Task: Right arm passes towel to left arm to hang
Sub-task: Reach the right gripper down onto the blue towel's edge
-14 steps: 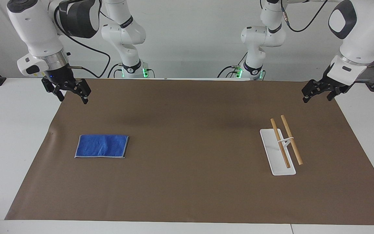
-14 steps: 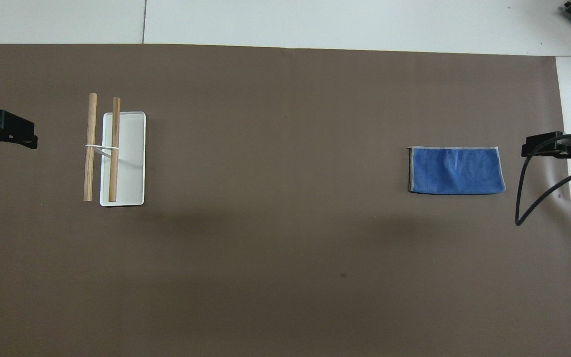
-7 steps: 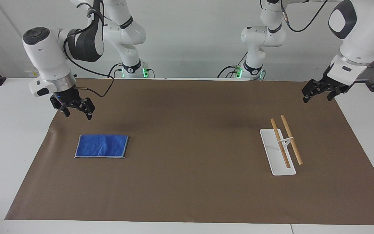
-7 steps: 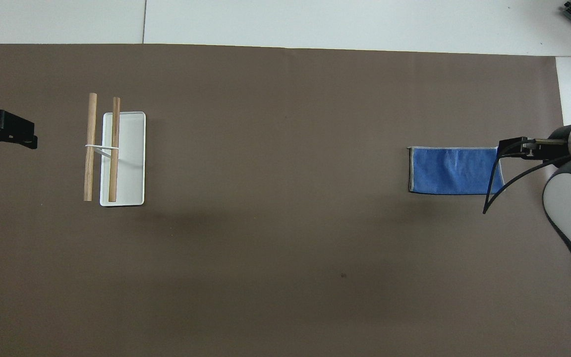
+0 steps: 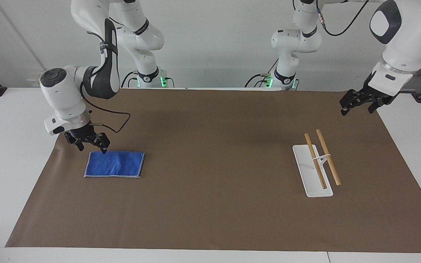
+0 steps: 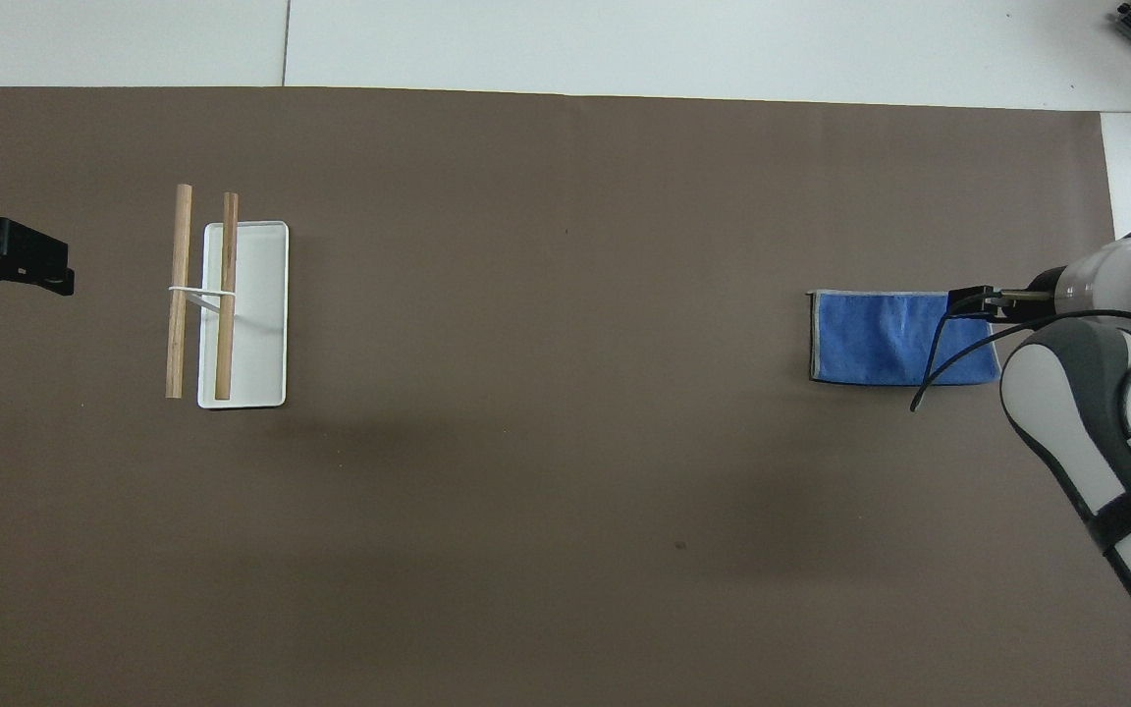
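Hovering right hand [image 5: 91, 144], fingers wide, over towel [image 5: 114, 164] corner, frame's left; I'd pinch edge cleanly. Left hand [image 5: 359, 102] waits, wide, upper right.

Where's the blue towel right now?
The towel lies flat on the brown mat toward the right arm's end, under the open right gripper.

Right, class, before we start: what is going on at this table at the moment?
The right arm's gripper hangs with jaws open over the short outer end of the folded blue terry towel; the towel lies flat on the brown paper mat, not yet gripped. The left arm's gripper waits open over the mat's side at its own end. The white-based rack with two wooden rails stands bare, toward the left arm's end.
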